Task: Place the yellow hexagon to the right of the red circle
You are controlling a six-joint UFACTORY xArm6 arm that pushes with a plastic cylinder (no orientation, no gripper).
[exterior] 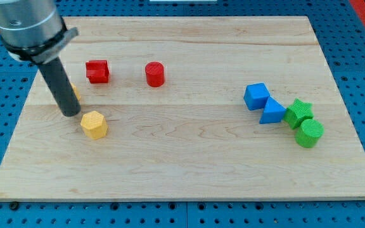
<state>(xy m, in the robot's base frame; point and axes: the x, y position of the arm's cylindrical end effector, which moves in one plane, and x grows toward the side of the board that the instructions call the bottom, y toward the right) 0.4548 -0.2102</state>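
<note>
The yellow hexagon lies on the wooden board at the view's left. The red circle stands up and to the right of it, well apart. My tip rests on the board just left of and slightly above the yellow hexagon, close to it with a small gap. The dark rod rises from there to the view's top left and partly hides another yellow block behind it.
A red cube sits left of the red circle. At the view's right are a blue cube, a blue triangle, a green star and a green cylinder, clustered together. The wooden board lies on a blue pegboard.
</note>
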